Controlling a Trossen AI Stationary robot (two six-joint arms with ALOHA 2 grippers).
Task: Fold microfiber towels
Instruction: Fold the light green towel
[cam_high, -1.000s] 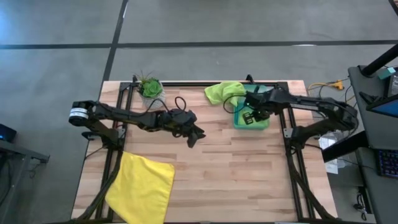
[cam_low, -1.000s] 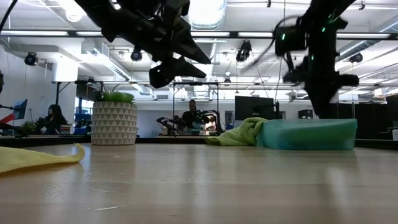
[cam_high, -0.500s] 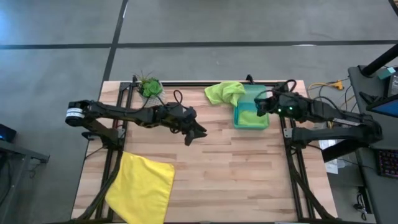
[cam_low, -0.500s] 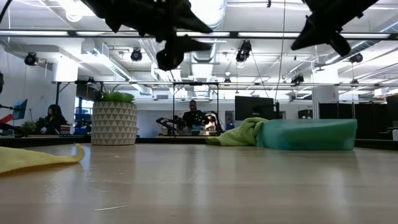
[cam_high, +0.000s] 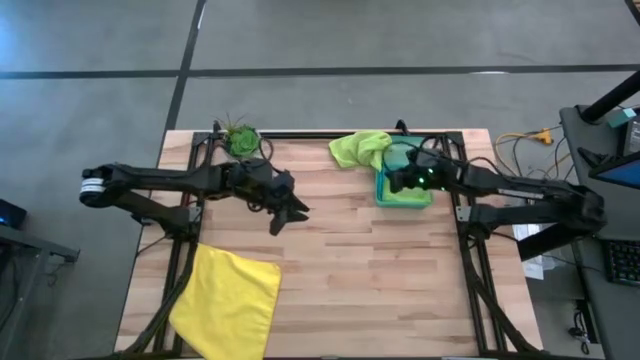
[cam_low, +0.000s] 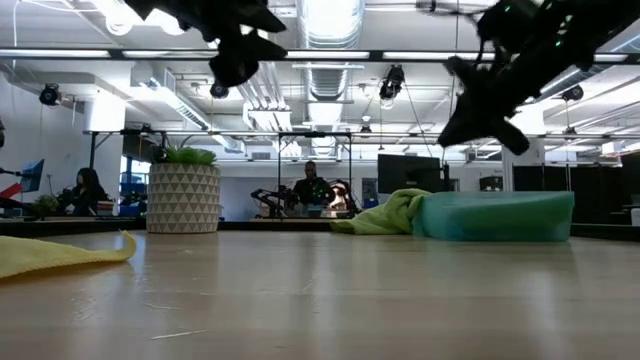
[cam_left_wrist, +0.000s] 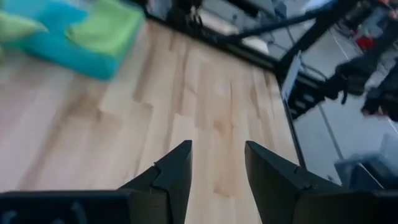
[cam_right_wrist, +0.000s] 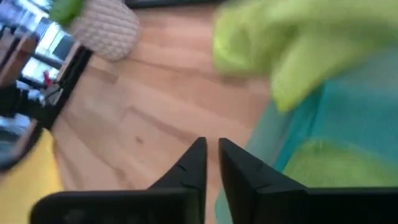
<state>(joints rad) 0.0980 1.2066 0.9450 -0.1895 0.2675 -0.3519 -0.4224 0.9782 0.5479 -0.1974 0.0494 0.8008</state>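
Note:
A yellow towel (cam_high: 228, 300) lies flat at the table's near left corner. At the far right, a lime green towel (cam_high: 360, 148) lies bunched against the far left corner of the teal-green bin (cam_high: 425, 195), and another green towel (cam_right_wrist: 323, 165) lies inside the bin. My right gripper (cam_high: 392, 180) hovers over the bin's left edge, slanting down toward the table's left. It holds nothing, and only a narrow gap shows between its fingers (cam_right_wrist: 211, 149). My left gripper (cam_high: 285, 215) hangs open and empty above the table's middle (cam_left_wrist: 217, 155).
A potted plant (cam_high: 242, 140) stands at the far left, beside the left arm. Bare wood (cam_high: 370, 280) stretches between the yellow towel and the bin. A black frame rail (cam_high: 330, 133) runs along the far edge. People sit in the room behind (cam_low: 88, 190).
My right gripper has risen out of the bin, where it pointed straight down, and has tipped up to a slant. It now stands over the bin's left edge. My left gripper has gone up and toward the table's left edge, still open.

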